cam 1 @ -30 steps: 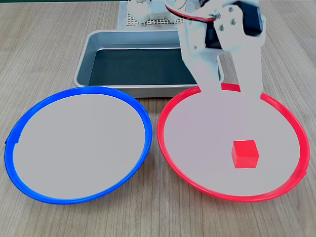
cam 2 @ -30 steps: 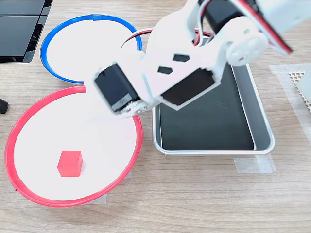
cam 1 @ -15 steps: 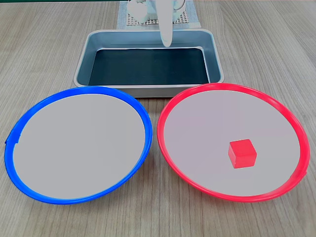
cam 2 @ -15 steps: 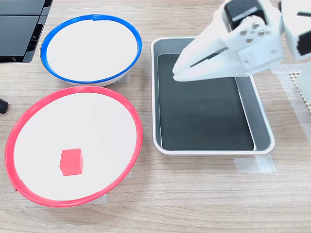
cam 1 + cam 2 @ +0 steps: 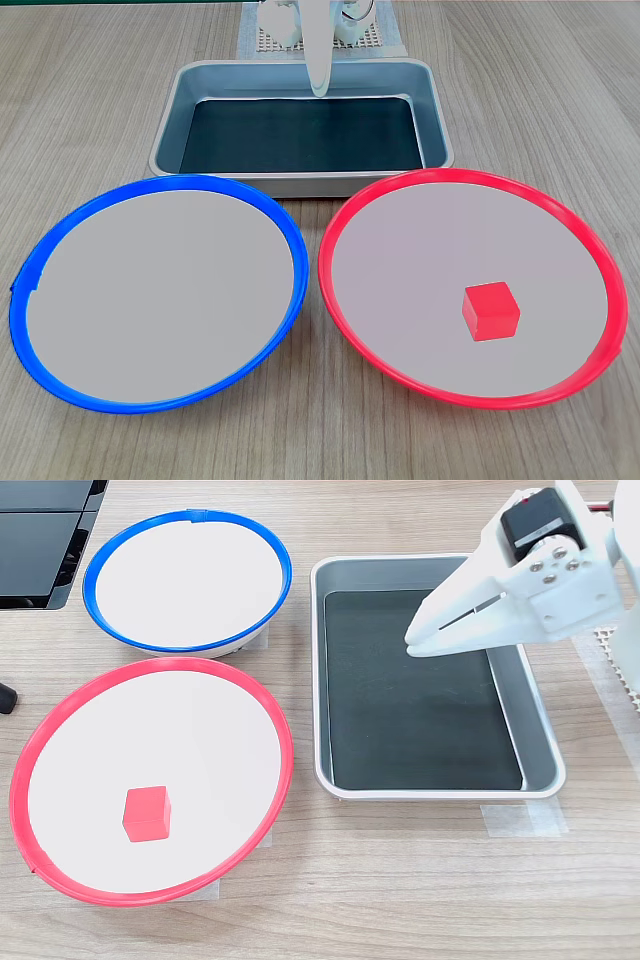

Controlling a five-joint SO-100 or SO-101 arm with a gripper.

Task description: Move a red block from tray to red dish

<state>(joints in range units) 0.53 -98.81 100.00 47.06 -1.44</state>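
The red block [image 5: 491, 311] [image 5: 146, 814] lies alone on the pale centre of the red dish [image 5: 420, 250] [image 5: 180, 730], toward the first exterior view's right. No block lies on the dark bottom of the tray [image 5: 300, 184] [image 5: 333, 780]. My white gripper [image 5: 318, 88] [image 5: 413, 647] hangs above the tray, far from the block. Its jaws are shut together with nothing between them. In the first exterior view only its tapered tip shows over the tray's far edge.
A blue-rimmed dish [image 5: 150, 290] [image 5: 185, 575] sits beside the red one. The arm's base stands on a perforated white mat [image 5: 262, 40] behind the tray. A black device [image 5: 40, 540] fills the second exterior view's top left corner. Tape [image 5: 520, 820] holds the tray's edge.
The arm has drawn back from above the red dish to above the tray. The red block stays where it was let go, after shifting slightly.
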